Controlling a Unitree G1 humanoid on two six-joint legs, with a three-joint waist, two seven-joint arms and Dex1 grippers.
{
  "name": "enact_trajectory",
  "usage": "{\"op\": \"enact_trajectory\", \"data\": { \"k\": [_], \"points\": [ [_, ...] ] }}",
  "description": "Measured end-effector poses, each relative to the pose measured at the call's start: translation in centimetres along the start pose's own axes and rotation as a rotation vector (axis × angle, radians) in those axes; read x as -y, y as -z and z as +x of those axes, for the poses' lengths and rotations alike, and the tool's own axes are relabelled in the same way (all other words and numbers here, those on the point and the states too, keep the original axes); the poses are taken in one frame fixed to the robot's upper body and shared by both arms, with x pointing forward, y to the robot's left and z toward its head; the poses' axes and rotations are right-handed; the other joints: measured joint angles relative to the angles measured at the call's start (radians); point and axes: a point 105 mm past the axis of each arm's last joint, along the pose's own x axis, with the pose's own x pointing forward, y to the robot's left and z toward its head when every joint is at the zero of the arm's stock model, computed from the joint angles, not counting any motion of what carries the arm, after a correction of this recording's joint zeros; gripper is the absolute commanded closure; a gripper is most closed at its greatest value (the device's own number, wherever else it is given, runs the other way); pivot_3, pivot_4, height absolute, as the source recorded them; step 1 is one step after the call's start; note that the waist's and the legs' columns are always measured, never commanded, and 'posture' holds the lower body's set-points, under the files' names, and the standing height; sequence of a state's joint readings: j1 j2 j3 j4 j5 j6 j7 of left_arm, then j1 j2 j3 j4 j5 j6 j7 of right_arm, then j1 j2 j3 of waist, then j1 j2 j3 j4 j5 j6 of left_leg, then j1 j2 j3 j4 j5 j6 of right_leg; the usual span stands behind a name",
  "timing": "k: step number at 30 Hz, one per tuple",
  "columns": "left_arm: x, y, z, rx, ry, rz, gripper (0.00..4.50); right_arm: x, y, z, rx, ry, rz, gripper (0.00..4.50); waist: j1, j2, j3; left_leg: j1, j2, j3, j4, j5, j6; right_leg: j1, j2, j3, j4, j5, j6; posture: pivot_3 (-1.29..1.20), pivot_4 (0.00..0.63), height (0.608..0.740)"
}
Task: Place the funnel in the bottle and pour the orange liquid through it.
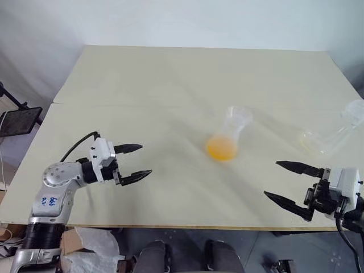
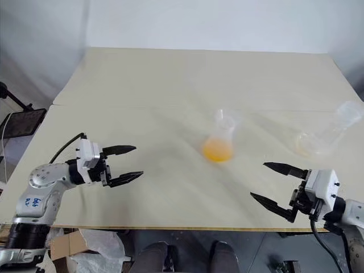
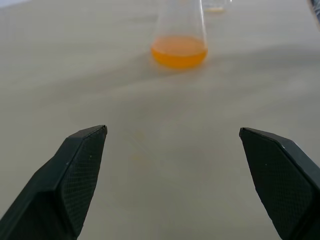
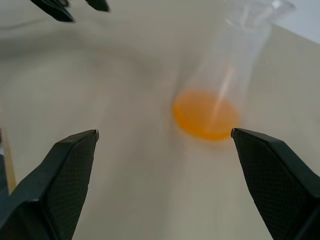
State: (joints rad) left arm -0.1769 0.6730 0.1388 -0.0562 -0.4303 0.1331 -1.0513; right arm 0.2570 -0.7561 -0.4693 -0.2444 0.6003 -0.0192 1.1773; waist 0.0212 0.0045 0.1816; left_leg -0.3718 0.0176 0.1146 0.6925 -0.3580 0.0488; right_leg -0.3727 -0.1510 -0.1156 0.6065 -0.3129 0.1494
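Pale beige table point(image 1: 170, 85), black stand point(image 1: 20, 120) beyond its left edge, crumpled plastic point(image 1: 91, 250) below

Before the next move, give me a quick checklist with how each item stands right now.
1. Left claw open and empty: ok.
2. Right claw open and empty: ok.
3. Bottle upright, mid-table, between the claws: ok.
4. Orange liquid pooled in the bottle's base, none seen on the table: ok.
5. Funnel seated in the bottle's neck: cannot tell, too faint.
6. Clear flask near the right edge, apart from both claws: ok.
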Motion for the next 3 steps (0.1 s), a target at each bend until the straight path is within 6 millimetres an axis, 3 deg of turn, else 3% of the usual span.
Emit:
{"op": "enact_trajectory", "data": {
  "k": [3],
  "points": [
    [0.21,-0.29,-0.26,-0.001,-0.026,0.012,0.0,0.86,0.56,-0.52,-0.008,0.021,-0.013,0.05,0.0,0.0,0.0,0.0,0.0,0.0,0.0,0.0,0.0,0.0,0.0,0.0,0.0,0.0,0.0,0.0,0.15,0.74]
  ]
}}
